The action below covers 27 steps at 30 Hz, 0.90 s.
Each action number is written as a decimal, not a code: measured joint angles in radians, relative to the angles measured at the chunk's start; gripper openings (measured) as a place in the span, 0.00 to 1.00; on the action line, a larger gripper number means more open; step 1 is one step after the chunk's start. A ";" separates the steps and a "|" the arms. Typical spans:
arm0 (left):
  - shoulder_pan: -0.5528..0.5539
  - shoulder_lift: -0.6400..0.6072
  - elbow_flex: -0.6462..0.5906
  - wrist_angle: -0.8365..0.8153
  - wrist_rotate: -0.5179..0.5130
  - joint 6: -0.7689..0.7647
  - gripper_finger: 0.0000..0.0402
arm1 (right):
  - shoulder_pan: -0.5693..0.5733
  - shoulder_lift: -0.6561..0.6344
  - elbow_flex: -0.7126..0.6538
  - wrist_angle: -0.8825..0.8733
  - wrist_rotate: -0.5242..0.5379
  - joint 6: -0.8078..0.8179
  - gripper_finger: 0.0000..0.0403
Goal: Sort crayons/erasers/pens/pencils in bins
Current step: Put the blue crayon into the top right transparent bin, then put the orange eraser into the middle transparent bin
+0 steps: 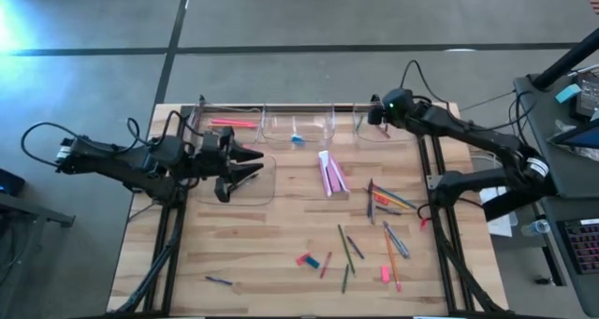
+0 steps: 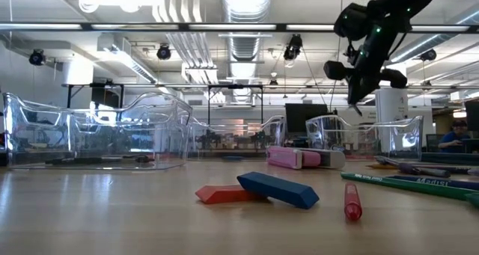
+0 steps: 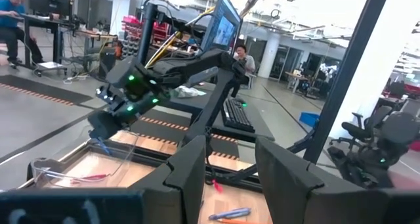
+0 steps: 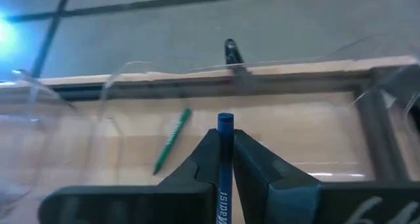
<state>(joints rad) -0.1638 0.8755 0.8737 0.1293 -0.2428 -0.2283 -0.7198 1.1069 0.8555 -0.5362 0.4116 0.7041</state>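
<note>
A pale wooden table point(image 1: 281, 253) is sitting on a grey concrete floor, ducts running overhead. Three clear plastic bins point(image 1: 298, 124) are lining its far edge. The right gripper point(image 4: 225, 142) is hovering over the rightmost bin, its fingers clamped on a thin blue pencil point(image 4: 225, 158); a green stick point(image 4: 172, 140) is lying inside. Stubby pink and blue erasers point(image 1: 306, 260) are resting near the front edge. The left gripper point(image 1: 251, 162) is waiting over the squarer bin, fingers apart.
</note>
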 joint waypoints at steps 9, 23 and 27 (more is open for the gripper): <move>0.000 0.015 0.011 0.010 -0.019 0.000 0.30 | -0.025 -0.008 0.000 0.017 -0.111 -0.113 0.34; 0.000 0.031 0.008 0.020 -0.024 0.000 0.30 | 0.303 -0.280 0.001 0.031 -0.412 -0.056 0.38; 0.000 0.046 0.011 0.023 -0.024 0.000 0.30 | 0.487 -0.274 -0.001 -0.020 -0.352 0.027 0.36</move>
<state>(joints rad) -0.1635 0.9216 0.8842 0.1525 -0.2672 -0.2284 -0.2330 0.8331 0.8548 -0.5563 0.0595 0.7313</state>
